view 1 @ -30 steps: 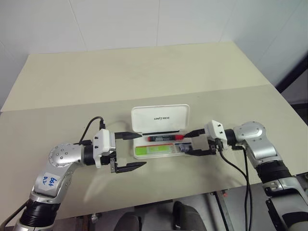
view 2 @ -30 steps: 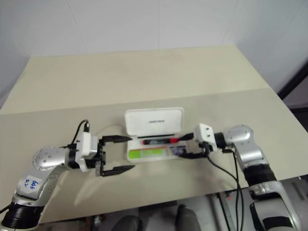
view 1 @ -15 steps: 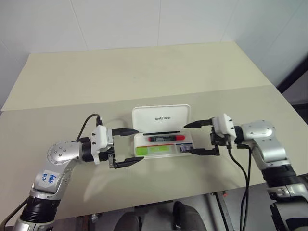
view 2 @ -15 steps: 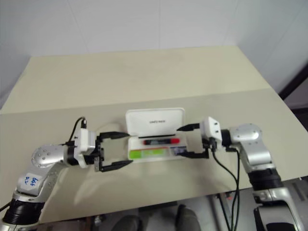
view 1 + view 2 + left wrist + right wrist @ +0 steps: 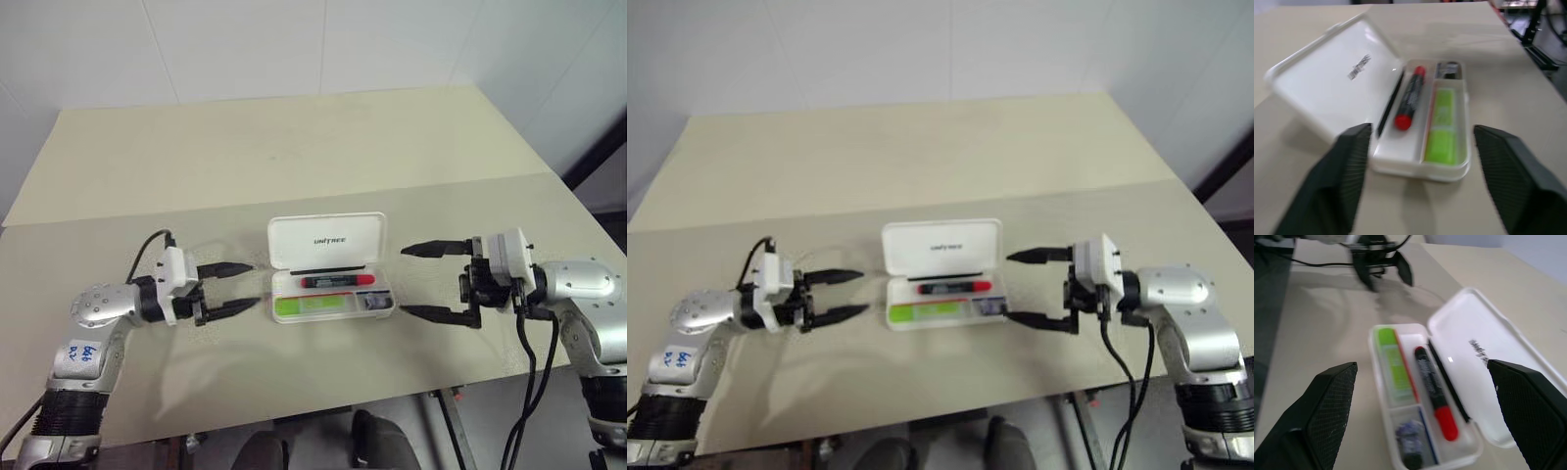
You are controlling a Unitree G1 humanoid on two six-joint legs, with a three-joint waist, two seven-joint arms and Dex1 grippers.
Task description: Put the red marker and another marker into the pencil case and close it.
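White plastic makes up the pencil case, which lies open on the beige bench between the two arms, its lid tipped up on the far side with small dark lettering on it. Inside the tray, the red marker lies along the far compartment, its red end toward the right and a black section toward the left, and the green highlighter lies in the near compartment, just beside it and parallel. A small dark item sits in the right end of the near compartment; what it is cannot be made out. The left gripper hangs just left of the case, clear of it, pointing at the case's left end with its two black fingers partly spread and nothing between them. The right gripper stands off the case's right end, a little farther away, its fingers spread wide, one toward the far side and one toward the near side, also empty. In the left wrist view the case lies between the two dark fingers and beyond them, with the marker and highlighter plain to see. The bench's far half sits slightly set apart from the near half by a seam running across. Beyond it rises a pale wall, and a dark frame edge shows at the far right.
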